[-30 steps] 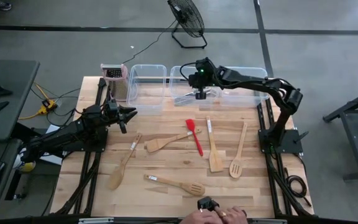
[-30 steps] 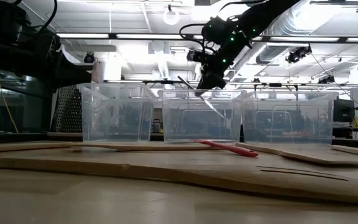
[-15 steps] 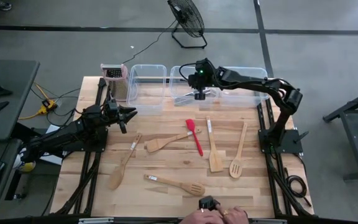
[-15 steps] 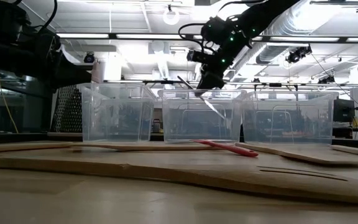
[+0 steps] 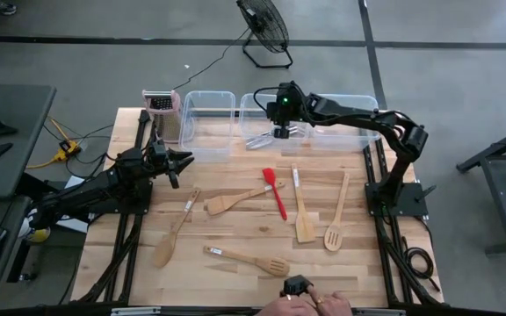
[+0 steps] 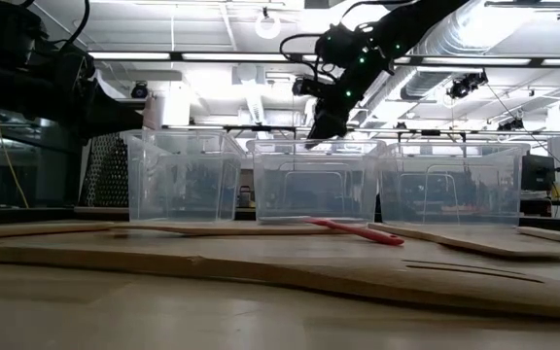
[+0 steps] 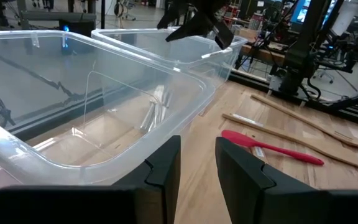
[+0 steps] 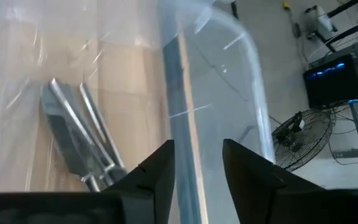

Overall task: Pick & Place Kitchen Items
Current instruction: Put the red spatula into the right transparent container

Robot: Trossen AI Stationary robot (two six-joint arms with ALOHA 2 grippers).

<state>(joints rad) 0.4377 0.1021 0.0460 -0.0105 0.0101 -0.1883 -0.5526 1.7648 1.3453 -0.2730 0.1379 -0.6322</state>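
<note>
Silvery knives lie flat on the floor of the middle clear tub; the right wrist view shows them below the fingers. My right gripper hovers open above that tub, over its rim in the low view. A red spatula and several wooden spoons and spatulas, such as one spatula and a slotted spatula, lie flat on the table. My left gripper waits open at the table's left, near the left tub.
A box grater stands at the far left beside the tubs; a third clear tub is on the right. A person's hands hold a small dark object at the near edge. A floor fan stands beyond the table.
A knife, which hung slanting below my right gripper over the middle tub, has dropped out of it and now lies on the tub's floor. The right gripper has stayed above the tub. The left arm has kept still.
</note>
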